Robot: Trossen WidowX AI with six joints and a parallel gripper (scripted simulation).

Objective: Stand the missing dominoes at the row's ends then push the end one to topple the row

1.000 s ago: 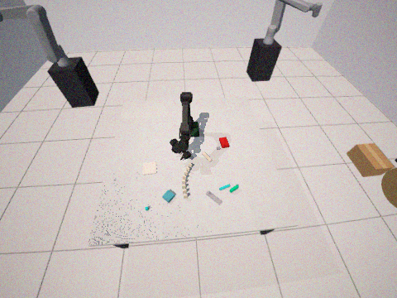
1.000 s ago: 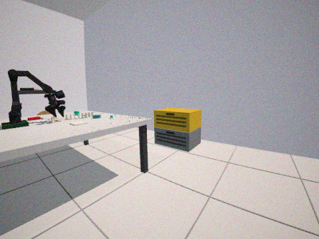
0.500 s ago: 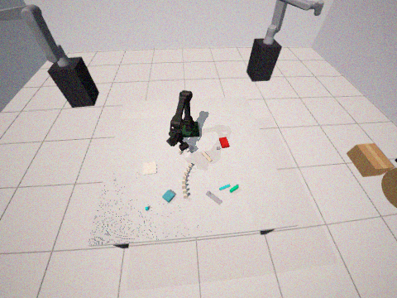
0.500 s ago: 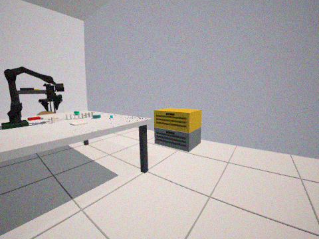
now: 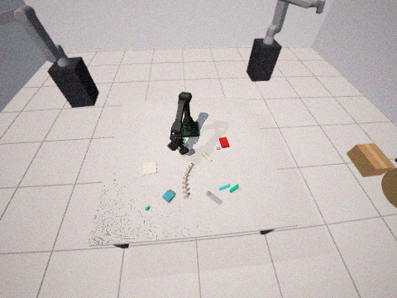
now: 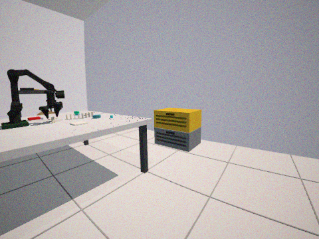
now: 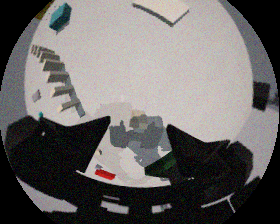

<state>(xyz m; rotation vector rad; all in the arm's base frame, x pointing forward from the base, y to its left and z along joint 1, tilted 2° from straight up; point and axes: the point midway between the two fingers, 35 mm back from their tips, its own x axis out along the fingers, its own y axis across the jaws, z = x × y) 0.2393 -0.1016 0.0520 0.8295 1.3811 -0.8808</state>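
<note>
On the table, a red block (image 5: 224, 142) (image 6: 34, 118) (image 7: 105, 174) lies right of the curved row. A teal block (image 5: 169, 195) (image 6: 96, 116) (image 7: 60, 16) sits to its left, near a pale square (image 5: 150, 168) (image 6: 78, 123) (image 7: 162, 10). Beyond the table, a yellow crate (image 6: 177, 120) rests on a grey crate (image 6: 177, 138).

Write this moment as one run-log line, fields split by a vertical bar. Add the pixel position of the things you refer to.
end effector (image 5: 179, 150) (image 6: 52, 116) (image 7: 139, 122): open, empty | position: above tabletop | domino row (image 5: 185, 183) (image 7: 56, 77): standing, curved | final push: not done

my claw (image 5: 179, 150) (image 6: 52, 116) (image 7: 139, 125): matt black, plastic-looking. counter (image 6: 116, 126): pale, smooth, matt. standing dominoes (image 5: 184, 183) (image 7: 57, 77): matt, wood-like. red block (image 5: 224, 142) (image 6: 34, 118) (image 7: 105, 174): smooth, plastic-looking. box (image 5: 369, 160): brown, cardboard-looking.
</note>
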